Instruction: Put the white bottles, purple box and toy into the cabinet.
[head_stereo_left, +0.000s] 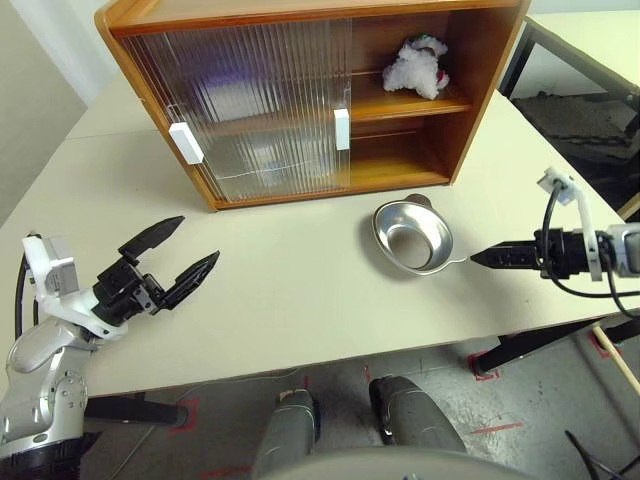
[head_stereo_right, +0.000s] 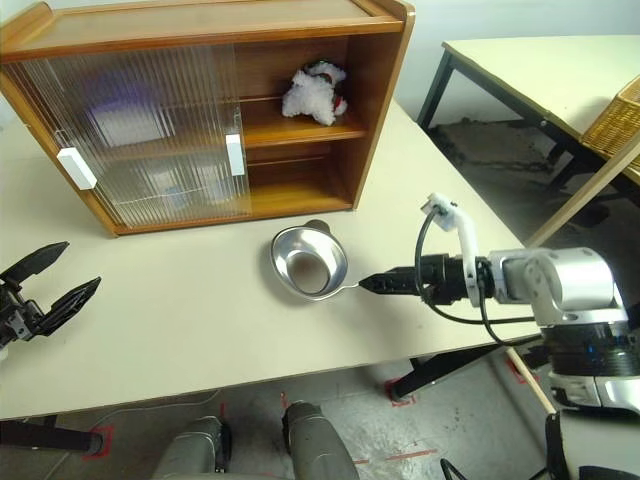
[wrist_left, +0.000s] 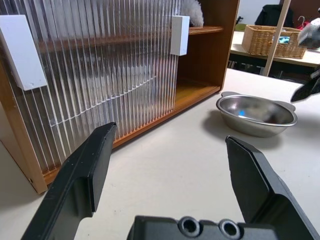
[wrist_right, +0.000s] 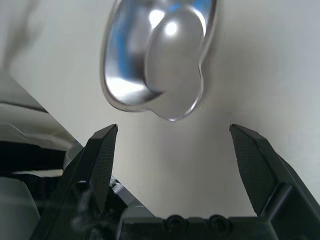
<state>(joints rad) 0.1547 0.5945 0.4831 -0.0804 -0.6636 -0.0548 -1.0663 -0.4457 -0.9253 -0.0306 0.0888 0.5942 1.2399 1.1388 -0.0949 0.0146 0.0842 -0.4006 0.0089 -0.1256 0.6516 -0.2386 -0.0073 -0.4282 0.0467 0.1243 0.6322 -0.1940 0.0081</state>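
**Toy on upper shelf, both grippers spread and empty**

Toy (head_stereo_left: 417, 66): white plush, lying on the upper shelf in the open right half of the cabinet (head_stereo_left: 300, 15), long axis roughly along the shelf. Well beyond both grippers. Can't tell which way it faces.

Cabinet: wooden, long axis across the table, open front toward the robot. Both ribbed sliding doors (head_stereo_left: 250, 110) are stacked over the left half, white handles (head_stereo_left: 186, 142) at either edge. Lower shelf on the open side looks bare. Behind the doors only vague shapes, contents can't be made out.

Left gripper (head_stereo_left: 180, 255): fingers spread, nothing between them, above the table (head_stereo_left: 300, 300), pointing at the door-covered left half of the cabinet, well short of it.

Right gripper (head_stereo_right: 368, 283): fingers wide apart in its wrist view, holding nothing, tips just beside the rim of the steel bowl (head_stereo_left: 412, 236); contact can't be judged. Bowl sits upright between this gripper and the cabinet, nothing in it.

Surface: pale cream tabletop. Room: grey floor with red tape marks, second table (head_stereo_right: 540, 70) beyond the right arm, wicker basket (head_stereo_right: 615, 120) on it.
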